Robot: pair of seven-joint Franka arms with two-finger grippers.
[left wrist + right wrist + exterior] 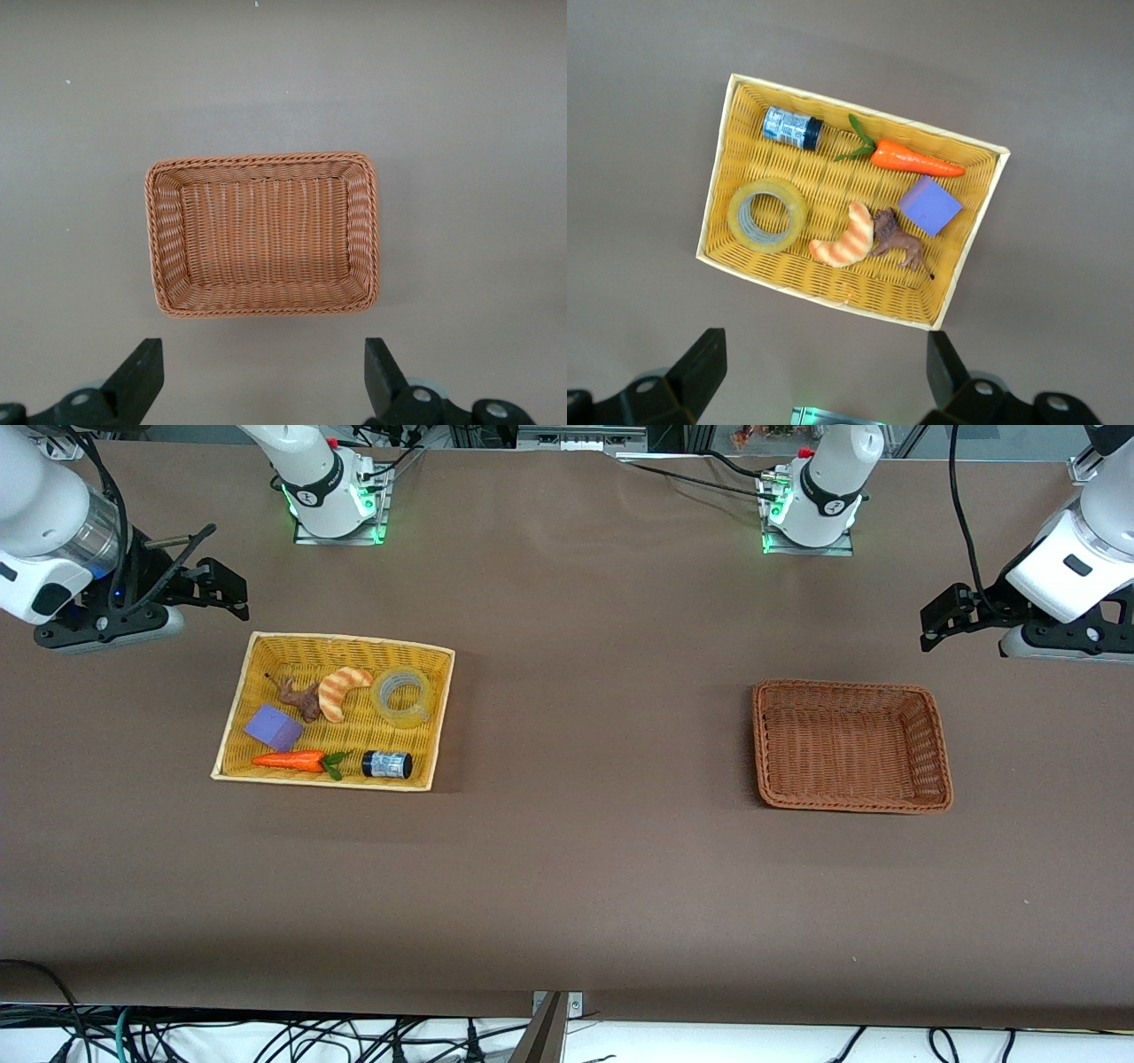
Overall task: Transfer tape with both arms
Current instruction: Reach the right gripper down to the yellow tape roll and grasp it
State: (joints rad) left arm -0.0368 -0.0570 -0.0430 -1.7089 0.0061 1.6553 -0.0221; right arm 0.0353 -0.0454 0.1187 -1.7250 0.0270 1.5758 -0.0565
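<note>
Brown cloth covers the whole surface (567, 868), with the two arm bases standing along its edge farthest from the front camera. Both arms wait raised at the surface's ends: the right gripper (199, 589) hangs above the bare cloth by the yellow tray, its jaws spread wide and holding nothing, and the left gripper (952, 615) hangs near the brown basket, likewise wide open and empty.

Toward the left arm's end sits the brown wicker basket (930, 731), with nothing in it. Toward the right arm's end lies the shallow yellow woven tray (350, 651), well apart from the basket.

Inside the tray, the tape (403, 698) lies flat, its hole facing up, at the side of the tray toward the left arm's end. Just beside it is a striped croissant (341, 691), then a brown toy animal (299, 698) and a purple block (273, 727). Nearer the front camera lie an orange carrot (292, 761) and a black-capped jar (387, 764) on its side.
</note>
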